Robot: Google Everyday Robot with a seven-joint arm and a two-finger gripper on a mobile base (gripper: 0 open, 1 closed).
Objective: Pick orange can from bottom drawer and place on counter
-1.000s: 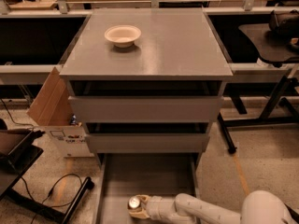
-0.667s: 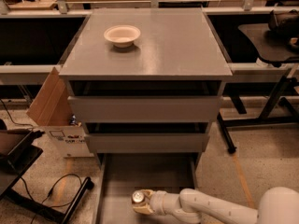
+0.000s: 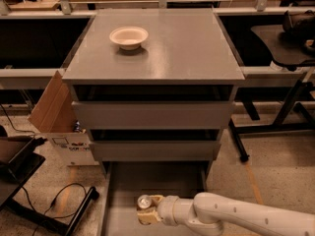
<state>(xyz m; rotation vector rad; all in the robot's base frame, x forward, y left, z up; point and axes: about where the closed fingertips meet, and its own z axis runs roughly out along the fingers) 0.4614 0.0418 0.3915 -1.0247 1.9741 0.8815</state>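
The orange can (image 3: 144, 201), with its shiny silver top, is held upright above the floor of the open bottom drawer (image 3: 162, 181), near the front left. My gripper (image 3: 147, 212) reaches in from the right on a white arm, and its tan fingers are closed around the can's sides. The can's lower body is hidden behind the fingers. The counter (image 3: 182, 48) is the flat grey top of the cabinet, above the two upper drawers.
A white bowl (image 3: 128, 36) sits on the counter at the back left. A cardboard box (image 3: 53, 113) leans against the cabinet's left side. A black stand (image 3: 19, 166) and cable (image 3: 64, 198) lie on the floor at left. A black table frame (image 3: 285, 112) stands at right.
The gripper and the can have risen together a good way. The arm has risen further into view.
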